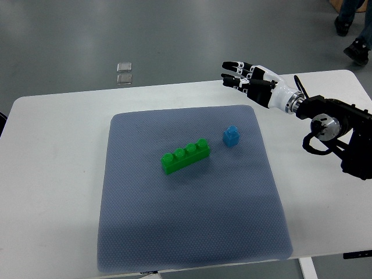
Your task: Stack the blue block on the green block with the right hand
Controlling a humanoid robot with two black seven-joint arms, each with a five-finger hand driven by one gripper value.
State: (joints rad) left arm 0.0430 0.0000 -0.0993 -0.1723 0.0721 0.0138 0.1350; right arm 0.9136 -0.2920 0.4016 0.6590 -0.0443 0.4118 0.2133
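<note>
Hovering empty, stacking not yet begun.
Right hand [244, 77], fingers spread, hangs beyond the grey mat [192, 232]; small blue plastic block [231, 136] sits just beside the long green studded block [186, 156], ungrasped.

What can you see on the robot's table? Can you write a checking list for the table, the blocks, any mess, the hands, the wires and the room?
Surface: white table with a grey-blue mat on it, lying flat.
Job's things: blue block on the mat, just right of the green block, apart from it; not stacked yet.
Clutter: nothing seen on the table.
Hands: right hand above the table's far edge, beyond the mat, fingers spread, holding nothing; left hand not in view.
Cables: black cable looped at the right arm's wrist.
Surroundings: grey floor, two small clear squares on it; a person's shoes at top right.
</note>
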